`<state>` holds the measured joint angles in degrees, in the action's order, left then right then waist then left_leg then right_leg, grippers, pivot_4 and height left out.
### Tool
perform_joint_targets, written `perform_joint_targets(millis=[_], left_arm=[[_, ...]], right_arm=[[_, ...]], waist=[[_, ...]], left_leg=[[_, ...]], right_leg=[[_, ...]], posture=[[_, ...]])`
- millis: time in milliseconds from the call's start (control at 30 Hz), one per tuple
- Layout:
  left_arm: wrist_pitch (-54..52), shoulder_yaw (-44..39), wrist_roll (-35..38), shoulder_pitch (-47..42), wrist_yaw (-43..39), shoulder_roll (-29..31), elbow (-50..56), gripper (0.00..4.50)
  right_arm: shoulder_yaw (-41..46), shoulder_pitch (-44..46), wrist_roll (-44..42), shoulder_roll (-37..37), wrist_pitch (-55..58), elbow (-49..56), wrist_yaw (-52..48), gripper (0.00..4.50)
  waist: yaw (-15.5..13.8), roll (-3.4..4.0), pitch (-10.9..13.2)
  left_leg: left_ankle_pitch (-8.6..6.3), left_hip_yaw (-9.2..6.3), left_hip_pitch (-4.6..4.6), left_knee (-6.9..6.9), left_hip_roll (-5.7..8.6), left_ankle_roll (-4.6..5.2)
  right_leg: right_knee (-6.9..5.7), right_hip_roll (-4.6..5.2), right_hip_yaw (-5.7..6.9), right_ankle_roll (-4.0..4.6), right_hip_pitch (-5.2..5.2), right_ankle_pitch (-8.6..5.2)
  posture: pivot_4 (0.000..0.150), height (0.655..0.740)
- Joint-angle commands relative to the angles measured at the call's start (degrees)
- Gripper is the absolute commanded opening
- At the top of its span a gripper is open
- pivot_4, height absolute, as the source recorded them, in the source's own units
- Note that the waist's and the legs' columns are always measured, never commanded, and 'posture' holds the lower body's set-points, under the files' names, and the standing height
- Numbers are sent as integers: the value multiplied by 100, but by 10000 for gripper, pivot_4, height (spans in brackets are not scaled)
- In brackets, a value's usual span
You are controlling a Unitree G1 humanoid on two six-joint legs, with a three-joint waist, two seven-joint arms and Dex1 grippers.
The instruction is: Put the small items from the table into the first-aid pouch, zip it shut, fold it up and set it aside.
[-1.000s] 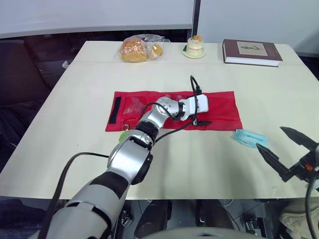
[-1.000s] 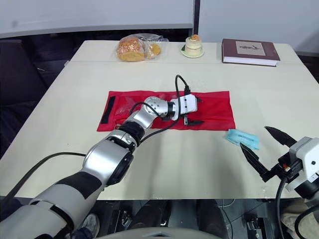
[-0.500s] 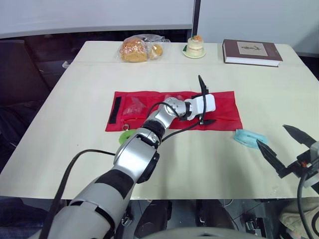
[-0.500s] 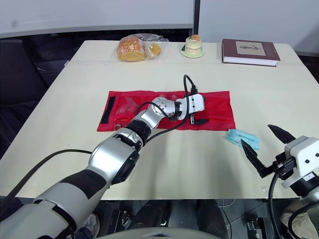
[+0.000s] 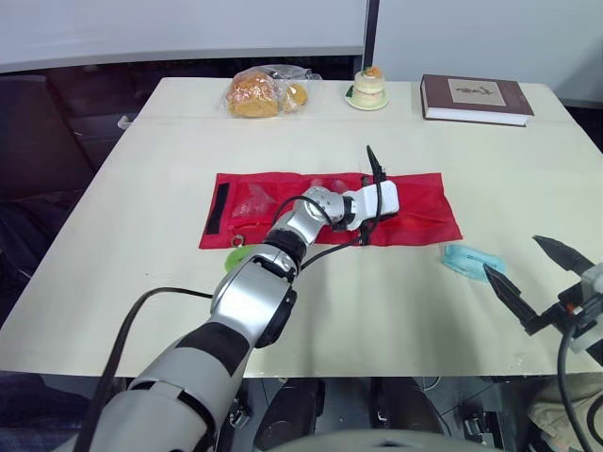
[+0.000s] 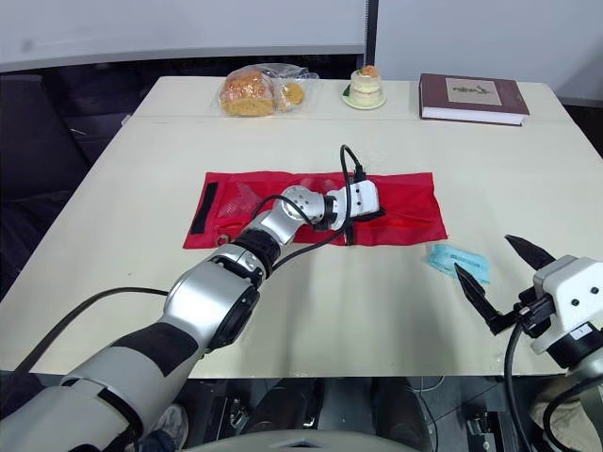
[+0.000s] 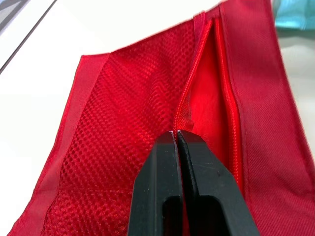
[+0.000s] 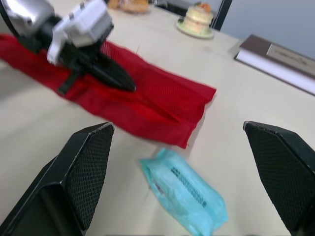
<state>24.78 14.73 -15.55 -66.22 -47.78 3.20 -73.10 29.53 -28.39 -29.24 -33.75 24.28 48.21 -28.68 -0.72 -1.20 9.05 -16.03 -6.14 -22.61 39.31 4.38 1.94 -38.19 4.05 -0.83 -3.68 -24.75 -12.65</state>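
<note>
Red mesh pouch (image 5: pixel 424 205) flat on table (image 5: pixel 188 132), left tool (image 7: pixel 176 135) pinching the edge of its open zip, right tool (image 5: pixel 513 256) spread beside teal packet (image 5: pixel 466 261)

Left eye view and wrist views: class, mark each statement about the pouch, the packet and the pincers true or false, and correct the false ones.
1. The left pincer is shut on the zipper of the red pouch. True.
2. The teal packet is inside the pouch. False: it lies on the table beside the pouch.
3. The right pincer is open. True.
4. The pouch is folded up. False: it lies spread flat.
</note>
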Motion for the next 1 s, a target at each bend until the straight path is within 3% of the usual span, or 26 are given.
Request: perform_joint_targets(millis=[33, 200, 333, 633, 867, 1000], left_arm=[[208, -91, 145, 21, -140, 11, 250, 718], [201, -131, 140, 2, -185, -17, 259, 718], [215, -142, 151, -30, -234, -77, 253, 718], [205, -143, 174, -70, -264, -140, 300, 718], [207, -143, 194, -60, -275, -158, 340, 718], [201, -144, 213, -62, -267, -151, 342, 0]], right_arm=[[-138, -65, 470, -527, 688, -243, 85, 45000], [-45, 214, 335, -1060, 267, -1259, -961, 45000], [-547, 804, 673, -1571, -119, -2471, -1656, 45000], [-1573, 2658, 893, -1528, -835, -4376, -2507, 45000], [-1900, 2955, 1111, -1697, -1156, -5112, -3060, 45000], [-1833, 2969, 1112, -1675, -1194, -5147, -3095, 34718]], waist=[[-1, 0, 0], [-2, 0, 0], [8, 0, 0], [2, 5, 0], [-6, 7, -1], [-1, 8, -1]], left_leg=[[0, 1, 0, 1, 0, 0], [0, 7, 0, 0, 0, 1], [-1, 17, 6, 1, 0, 4], [10, 23, 5, 3, 0, -13], [10, 15, -3, 3, 4, -13], [10, 16, -2, 3, 2, -13]], right_leg=[[0, 0, -1, 0, 0, 0], [4, 0, -3, -2, 1, 1], [12, 0, -10, -11, 7, 8], [19, 2, -17, -19, 7, 15], [23, 5, -13, -19, 4, 15], [22, 4, -14, -20, 4, 16]], posture=[[1500, 7289], [1500, 7289], [1500, 7289], [1500, 7289], [1500, 7289], [1500, 7289]])
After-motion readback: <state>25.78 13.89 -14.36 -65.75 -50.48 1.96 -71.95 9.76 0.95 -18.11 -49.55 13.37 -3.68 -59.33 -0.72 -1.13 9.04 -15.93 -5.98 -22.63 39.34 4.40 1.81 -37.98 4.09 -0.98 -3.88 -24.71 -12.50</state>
